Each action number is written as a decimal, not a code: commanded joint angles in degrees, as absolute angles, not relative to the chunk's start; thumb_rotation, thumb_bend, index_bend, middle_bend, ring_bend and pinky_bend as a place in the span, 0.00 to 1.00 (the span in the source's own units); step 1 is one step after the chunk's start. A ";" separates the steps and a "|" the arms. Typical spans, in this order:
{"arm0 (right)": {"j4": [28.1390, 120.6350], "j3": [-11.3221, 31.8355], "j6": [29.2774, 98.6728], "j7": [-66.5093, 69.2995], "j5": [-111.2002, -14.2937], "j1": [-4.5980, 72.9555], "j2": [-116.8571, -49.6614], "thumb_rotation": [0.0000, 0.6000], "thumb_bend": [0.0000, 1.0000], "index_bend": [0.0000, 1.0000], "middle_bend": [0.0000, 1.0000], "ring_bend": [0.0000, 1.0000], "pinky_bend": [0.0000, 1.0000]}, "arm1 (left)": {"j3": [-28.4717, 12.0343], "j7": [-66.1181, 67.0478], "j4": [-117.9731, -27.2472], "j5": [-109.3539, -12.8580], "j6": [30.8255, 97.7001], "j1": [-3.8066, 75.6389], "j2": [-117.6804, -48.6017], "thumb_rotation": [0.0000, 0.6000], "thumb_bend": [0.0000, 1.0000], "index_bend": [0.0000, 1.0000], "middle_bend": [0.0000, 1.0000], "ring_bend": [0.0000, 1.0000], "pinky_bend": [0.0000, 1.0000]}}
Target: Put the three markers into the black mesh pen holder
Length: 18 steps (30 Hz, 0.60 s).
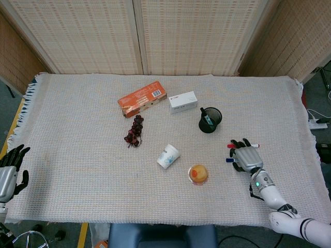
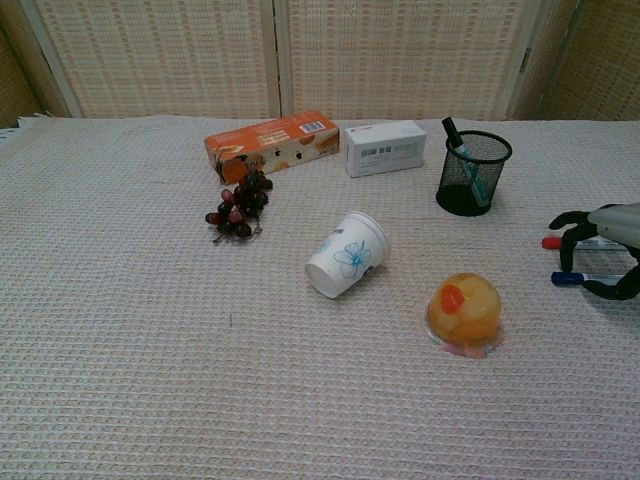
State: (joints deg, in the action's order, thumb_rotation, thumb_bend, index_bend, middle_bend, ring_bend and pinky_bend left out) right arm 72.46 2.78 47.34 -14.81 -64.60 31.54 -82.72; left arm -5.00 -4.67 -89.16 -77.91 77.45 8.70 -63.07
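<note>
The black mesh pen holder (image 1: 210, 119) (image 2: 473, 172) stands right of centre with a teal marker (image 1: 208, 120) (image 2: 464, 159) leaning inside it. A red-capped marker (image 1: 231, 146) (image 2: 553, 243) and a blue-capped marker (image 1: 228, 160) (image 2: 566, 278) lie side by side on the cloth to its right. My right hand (image 1: 246, 157) (image 2: 606, 250) rests palm down over both, fingers apart and arched, covering their far ends and gripping neither. My left hand (image 1: 9, 173) hangs open off the table's left front corner, seen only in the head view.
A yellow jelly cup (image 1: 198, 174) (image 2: 463, 312) sits just left of the markers. A tipped paper cup (image 1: 168, 156), grapes (image 1: 134, 131), an orange box (image 1: 141, 98) and a white box (image 1: 183, 102) lie further left and behind. The woven cloth (image 1: 77, 155) covers the table.
</note>
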 commanded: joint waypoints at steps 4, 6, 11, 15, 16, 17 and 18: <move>72.03 3.02 47.18 -14.50 -64.74 31.70 -83.00 1.00 0.38 0.44 0.06 0.12 0.00 | -4.93 -4.56 -88.93 -77.82 77.01 8.87 -63.17 1.00 0.60 0.10 0.00 0.00 0.10; 71.90 2.97 47.14 -14.43 -64.93 31.72 -83.06 1.00 0.38 0.46 0.06 0.12 0.00 | -4.92 -4.55 -88.91 -77.78 76.90 8.90 -63.19 1.00 0.61 0.10 0.00 0.00 0.10; 71.90 2.73 46.78 -14.46 -65.14 31.73 -82.94 1.00 0.38 0.49 0.06 0.12 0.00 | -4.90 -4.36 -89.08 -77.76 76.74 8.99 -63.10 1.00 0.61 0.10 0.00 0.00 0.10; 71.93 2.61 46.44 -14.86 -64.96 31.81 -82.75 1.00 0.39 0.53 0.06 0.12 0.00 | -4.80 -4.31 -89.12 -78.00 76.87 8.96 -63.11 1.00 0.61 0.10 0.00 0.00 0.10; 71.95 2.62 46.52 -14.93 -65.00 31.81 -82.73 1.00 0.39 0.54 0.06 0.12 0.00 | -4.81 -4.30 -89.16 -78.02 76.91 8.95 -63.08 1.00 0.61 0.10 0.00 0.00 0.10; 71.98 2.65 46.66 -14.90 -65.11 31.79 -82.72 1.00 0.40 0.55 0.06 0.12 0.00 | -4.79 -4.29 -89.16 -78.06 76.98 8.92 -63.06 1.00 0.61 0.10 0.00 0.00 0.10; 72.04 2.72 46.83 -14.70 -65.26 31.75 -82.67 1.00 0.40 0.56 0.06 0.12 0.00 | -4.78 -4.33 -89.14 -78.06 77.01 8.90 -63.07 1.00 0.61 0.10 0.00 0.00 0.10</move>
